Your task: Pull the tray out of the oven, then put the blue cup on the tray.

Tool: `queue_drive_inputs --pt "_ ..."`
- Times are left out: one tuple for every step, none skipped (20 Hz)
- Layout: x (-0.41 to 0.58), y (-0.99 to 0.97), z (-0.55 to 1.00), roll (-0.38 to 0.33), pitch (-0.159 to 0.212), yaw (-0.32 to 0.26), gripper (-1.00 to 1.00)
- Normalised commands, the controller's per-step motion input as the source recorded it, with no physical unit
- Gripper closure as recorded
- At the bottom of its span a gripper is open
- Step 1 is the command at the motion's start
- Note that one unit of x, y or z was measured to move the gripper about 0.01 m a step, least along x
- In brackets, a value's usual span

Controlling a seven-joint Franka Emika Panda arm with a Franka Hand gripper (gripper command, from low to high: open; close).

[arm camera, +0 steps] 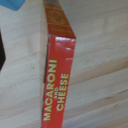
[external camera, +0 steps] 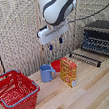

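Light wooden tabletop, pale slatted wall behind. At exterior view's left, red wire basket. Next, blue cup upright on wood, small red bowl just behind it. Just right of cup, orange macaroni and cheese box standing upright. White arm overhead; gripper hangs in air above cup and bowl, fingers apart, nothing between them. Further right, tray on table in front of oven. Wrist view: box edge close up
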Motion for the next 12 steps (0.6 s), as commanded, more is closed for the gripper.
queue_drive_inputs --pt "-0.014 -0.56 0.00 -0.258 0.000 0.065 -1.00" --pt "-0.009 -0.59 0.01 -0.264 0.000 0.047 -1.00" --pt "0.000 -0.62 0.01 -0.268 0.000 0.033 -1.00" --pt "0.000 -0.66 0.00 -0.273 0.000 0.013 -1.00" --pt "0.000 -0.70 0.00 -0.274 0.000 0.000 -1.00" --pt "0.000 -0.74 0.00 -0.267 0.000 0.000 -1.00" --pt "0.000 -0.79 0.00 -0.257 0.002 0.000 -1.00" --pt "0.011 -0.81 0.00 -0.250 0.005 0.000 -1.00" --pt "0.034 -0.82 0.00 -0.251 0.000 0.000 -1.00" --pt "0.071 -0.79 0.00 -0.257 0.000 0.000 -1.00" --pt "0.100 -0.75 0.00 -0.255 0.000 0.000 -1.00" --pt "0.100 -0.74 0.00 -0.255 0.000 0.000 -1.00"
